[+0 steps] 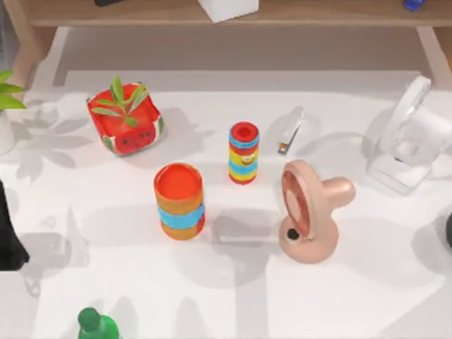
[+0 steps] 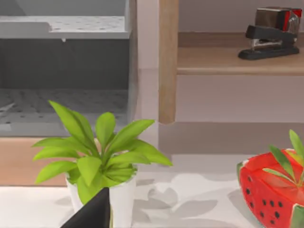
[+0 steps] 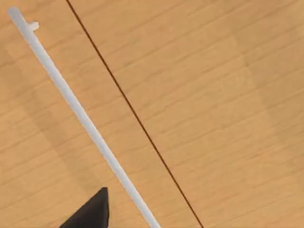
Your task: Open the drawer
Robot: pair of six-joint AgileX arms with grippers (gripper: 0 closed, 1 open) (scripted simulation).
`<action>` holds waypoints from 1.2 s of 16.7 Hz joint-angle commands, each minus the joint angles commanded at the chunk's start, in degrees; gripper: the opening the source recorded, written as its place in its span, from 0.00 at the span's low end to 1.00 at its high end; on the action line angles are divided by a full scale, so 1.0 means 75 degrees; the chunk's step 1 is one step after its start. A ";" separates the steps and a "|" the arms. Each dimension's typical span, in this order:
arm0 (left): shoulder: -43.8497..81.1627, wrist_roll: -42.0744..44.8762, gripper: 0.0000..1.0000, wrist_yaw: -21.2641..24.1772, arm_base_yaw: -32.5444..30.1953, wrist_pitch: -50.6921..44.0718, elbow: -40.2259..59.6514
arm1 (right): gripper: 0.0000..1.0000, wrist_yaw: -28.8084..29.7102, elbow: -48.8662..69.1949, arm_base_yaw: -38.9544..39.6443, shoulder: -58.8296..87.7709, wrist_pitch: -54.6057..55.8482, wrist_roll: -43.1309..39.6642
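Note:
The drawer's wooden front (image 3: 199,85) spans the right wrist view at close range, with a thin dark seam running across it. Its handle (image 3: 80,116) is a slim white bar set slantwise on the wood. A dark tip of my right gripper (image 3: 90,213) shows close beside the bar's lower stretch, apart from it. In the top view my right arm (image 1: 449,232) is a dark sliver at the right edge. My left arm (image 1: 8,233) sits parked at the left edge; a dark tip of the left gripper (image 2: 92,214) faces a potted plant (image 2: 97,156).
On the white table stand a watermelon planter (image 1: 126,120), an orange-and-blue striped cup (image 1: 180,201), a striped cylinder (image 1: 244,152), a pink fan-like object (image 1: 308,212), a white stapler (image 1: 289,131), a white device (image 1: 409,138) and a green bottle (image 1: 93,325). A black stapler (image 2: 270,35) lies on a wooden shelf.

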 joint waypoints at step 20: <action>0.0000 0.0000 1.00 0.0000 0.0000 0.0000 0.0000 | 1.00 0.0336 0.2224 0.0256 0.2416 0.0225 -0.3744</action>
